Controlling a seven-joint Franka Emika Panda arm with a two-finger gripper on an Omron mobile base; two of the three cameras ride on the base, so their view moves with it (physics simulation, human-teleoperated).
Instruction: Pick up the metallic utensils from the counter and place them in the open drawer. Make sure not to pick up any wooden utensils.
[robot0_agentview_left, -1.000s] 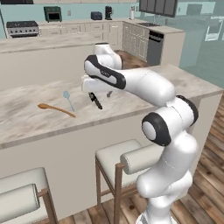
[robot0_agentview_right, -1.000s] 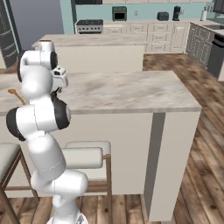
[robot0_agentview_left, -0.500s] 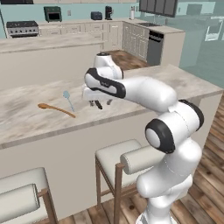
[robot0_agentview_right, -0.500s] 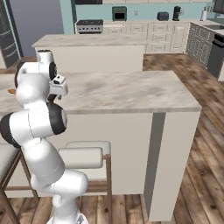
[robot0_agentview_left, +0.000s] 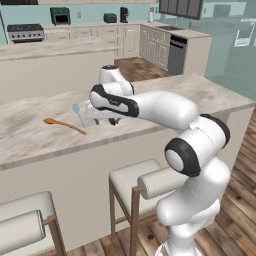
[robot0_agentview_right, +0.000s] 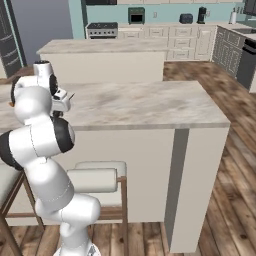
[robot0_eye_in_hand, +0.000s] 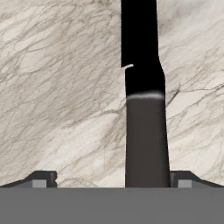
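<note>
Nothing is stowed yet: your gripper (robot0_eye_in_hand: 112, 177), jaws wide apart, straddles the slim black-handled knife (robot0_eye_in_hand: 142, 87) on the beige marbled counter (robot0_agentview_left: 30, 130); the pale silver-blue spoon (robot0_agentview_left: 78, 113) waits beside it.

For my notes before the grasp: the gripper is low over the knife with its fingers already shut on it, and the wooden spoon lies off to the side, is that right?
Not quite: the gripper is open. In the hand view its fingers stand well apart on either side of the knife, not closed on it. The wooden spoon does lie off to the side, in the left base view.
</note>
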